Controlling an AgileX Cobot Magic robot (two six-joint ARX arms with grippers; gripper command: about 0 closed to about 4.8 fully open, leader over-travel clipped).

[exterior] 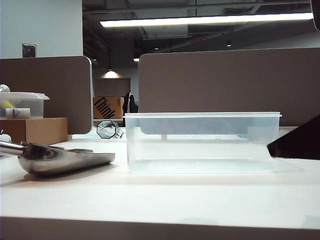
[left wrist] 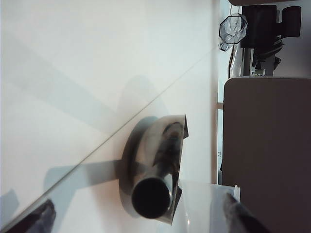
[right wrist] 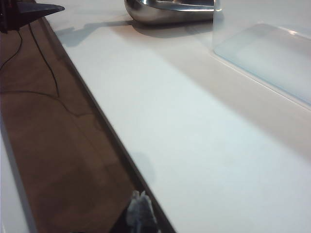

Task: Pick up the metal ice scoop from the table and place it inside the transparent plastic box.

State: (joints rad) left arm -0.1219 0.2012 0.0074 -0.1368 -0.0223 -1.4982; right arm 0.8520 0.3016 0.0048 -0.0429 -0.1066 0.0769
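Note:
The metal ice scoop (exterior: 65,160) lies on the white table (exterior: 160,200) at the left, lip toward the transparent plastic box (exterior: 200,142), which stands empty in the middle. In the left wrist view the scoop's handle (left wrist: 150,196) points straight at the camera. My left gripper (left wrist: 138,221) is open, and its fingertips (left wrist: 36,218) stand wide on either side of the handle end without touching it. My right gripper (right wrist: 140,212) is shut and empty over the table's front edge, far from the scoop (right wrist: 170,12) and the box (right wrist: 272,58).
A small lidded tub (exterior: 22,105) sits on a cardboard box (exterior: 37,130) at the back left. A clear octagonal object (exterior: 106,129) lies behind the scoop. Brown partition panels (exterior: 225,85) close the back. A dark shape (exterior: 297,142) juts in beside the box's right end.

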